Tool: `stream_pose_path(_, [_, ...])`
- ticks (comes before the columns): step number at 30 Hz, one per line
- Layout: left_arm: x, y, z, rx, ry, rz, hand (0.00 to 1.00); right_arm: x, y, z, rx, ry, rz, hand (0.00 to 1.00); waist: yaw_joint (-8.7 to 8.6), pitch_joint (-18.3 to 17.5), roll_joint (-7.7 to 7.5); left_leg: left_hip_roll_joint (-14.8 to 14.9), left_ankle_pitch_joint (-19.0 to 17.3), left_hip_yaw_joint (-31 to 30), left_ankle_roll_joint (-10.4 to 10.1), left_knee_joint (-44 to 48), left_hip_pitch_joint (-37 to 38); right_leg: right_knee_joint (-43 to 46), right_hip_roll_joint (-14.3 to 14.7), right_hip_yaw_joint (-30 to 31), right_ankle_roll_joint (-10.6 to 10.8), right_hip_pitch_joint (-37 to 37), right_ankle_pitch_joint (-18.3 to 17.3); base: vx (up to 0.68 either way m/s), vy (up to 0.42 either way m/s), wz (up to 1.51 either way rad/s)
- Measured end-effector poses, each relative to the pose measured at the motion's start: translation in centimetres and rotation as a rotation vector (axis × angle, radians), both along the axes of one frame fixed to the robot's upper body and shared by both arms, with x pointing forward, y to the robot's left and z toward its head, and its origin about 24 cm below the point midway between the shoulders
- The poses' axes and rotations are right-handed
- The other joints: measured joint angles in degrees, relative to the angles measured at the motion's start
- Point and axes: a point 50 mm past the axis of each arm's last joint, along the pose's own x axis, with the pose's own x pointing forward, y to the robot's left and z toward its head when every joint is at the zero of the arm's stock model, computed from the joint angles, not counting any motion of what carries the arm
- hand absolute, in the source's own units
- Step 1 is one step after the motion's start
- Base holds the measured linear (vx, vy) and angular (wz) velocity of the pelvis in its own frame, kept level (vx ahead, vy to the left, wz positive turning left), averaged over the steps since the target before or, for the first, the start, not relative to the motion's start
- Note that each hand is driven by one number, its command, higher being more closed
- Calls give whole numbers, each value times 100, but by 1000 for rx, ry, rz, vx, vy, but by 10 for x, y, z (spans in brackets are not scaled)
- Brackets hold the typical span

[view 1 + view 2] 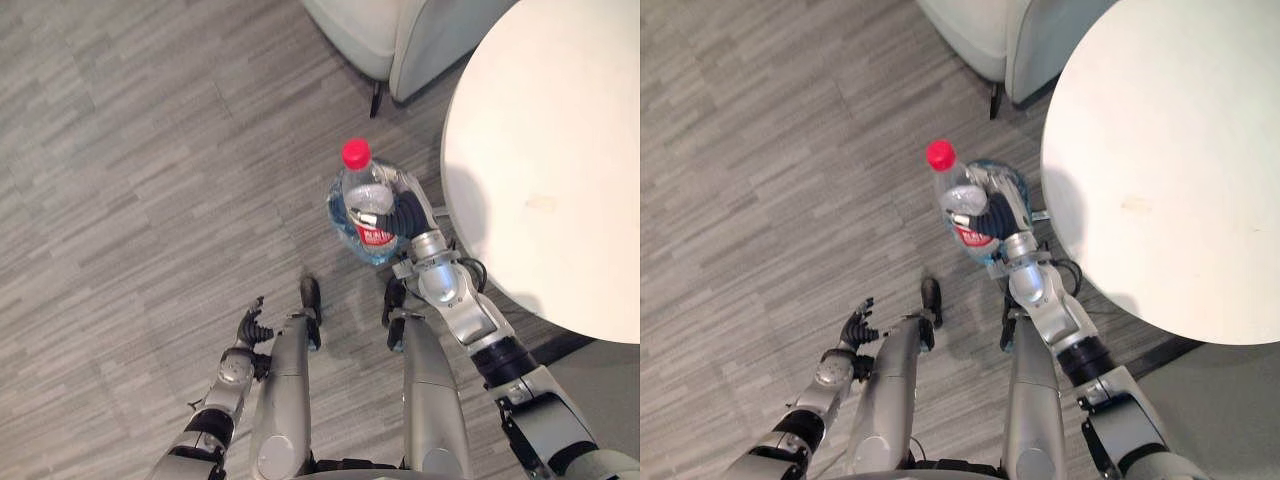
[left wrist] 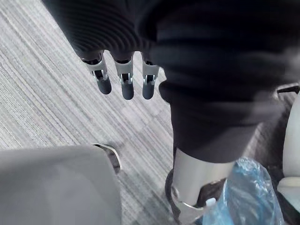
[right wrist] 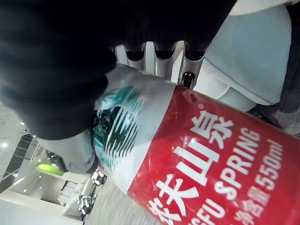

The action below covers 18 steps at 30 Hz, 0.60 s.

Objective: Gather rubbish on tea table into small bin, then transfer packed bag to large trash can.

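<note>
the right hand [image 1: 408, 215] has its fingers [image 3: 157, 63] curled round a clear plastic water bottle [image 1: 362, 195] with a red cap [image 1: 356, 154] and a red label, holding it above the grey wood-pattern floor [image 1: 150, 150] just beside the edge of the round white table [image 1: 560, 120]. directly beneath the bottle in the head views lies a crumpled blue plastic bag [image 2: 248, 187], which appears to be the liner of the small bin; its rim cannot be made out. the left hand [image 1: 250, 328] hangs low at the robot's side, fingers [image 2: 126, 86] relaxed and holding nothing, and a pale armchair [image 1: 400, 35] stands beyond the table. the step in hand looks to be dropping the bottle into the bag. to do it well, the hand should bring the bottle squarely over the bag's mouth, lower it close, and loosen its grip only once the bottle's lower end is inside the opening. let go from high up or off centre, a light, springy bottle could glance off the soft plastic and roll away across the floor.
</note>
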Motion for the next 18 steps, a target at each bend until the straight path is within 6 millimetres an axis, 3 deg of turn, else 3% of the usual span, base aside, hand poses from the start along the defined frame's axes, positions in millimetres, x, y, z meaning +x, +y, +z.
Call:
stream_pose_path(2, [10,-6,12,-51,-66,29,0,3,2,13,4,-53,-10,100,94,20,-4,13,-21,-10,31,204,-361,182,-18,1,-14,-343,-11,-38,5,1])
stream_pose_path(6, [26,-13,36,-82,-178,26,0,16,6,40,-14,-140,-52,100,100,102,-25,8,-70,-144,104,640,-1122,597,-93,-77,-32,-1009,-111,-30,-2,9])
stream_pose_path(11, [40,-13,58,-133,-279,65,0,37,-3,47,-48,-107,-144,100,142,292,-113,-26,-50,-278,119,1011,-1717,1055,-197,-154,-55,-1547,-247,-4,-14,12])
stream_pose_path(13, [44,-14,64,-146,-299,68,0,43,-10,47,-68,-91,-175,100,237,296,-112,-27,-70,-287,116,1091,-1915,1164,-212,-143,-59,-1770,-268,-1,-16,3])
stream_pose_path(18, [46,-12,73,-164,-350,84,0,57,-22,53,-88,-63,-234,100,251,300,-118,-13,-81,-288,105,1190,-2219,1347,-256,-159,-65,-2096,-336,-6,-18,5])
